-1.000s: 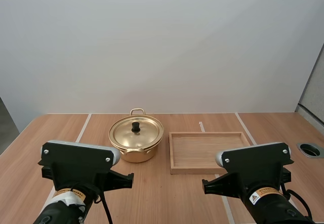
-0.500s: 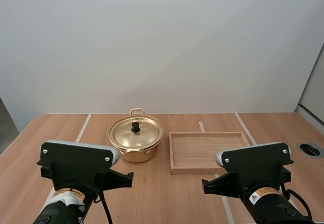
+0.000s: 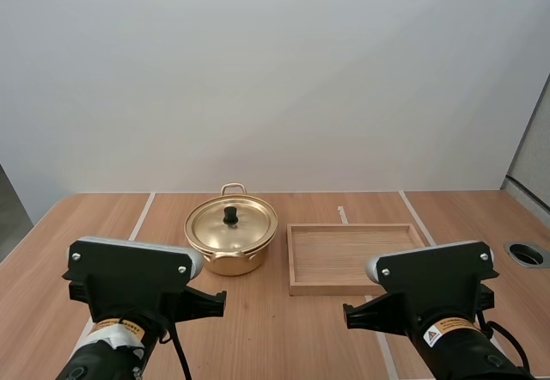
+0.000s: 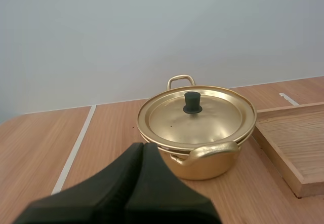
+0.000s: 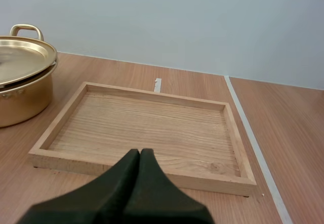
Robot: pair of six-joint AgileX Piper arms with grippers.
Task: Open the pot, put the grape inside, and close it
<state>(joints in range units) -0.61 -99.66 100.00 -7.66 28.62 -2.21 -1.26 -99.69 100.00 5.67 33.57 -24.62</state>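
The lid (image 3: 231,223) sits on the pot (image 3: 230,241), left of a bare tray (image 3: 354,255); both grippers' fingers lie together; the pot's inside is hidden, so the stage is unclear.

pot (image 3: 230,234) lidded | tray (image 3: 357,258) just right | bare table (image 3: 284,337) before both

Black arm (image 3: 129,281) housings, grey-capped (screwed corners), orange-and-white labels.

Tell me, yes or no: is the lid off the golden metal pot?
No, the golden lid with its black knob sits flat on the golden metal pot.
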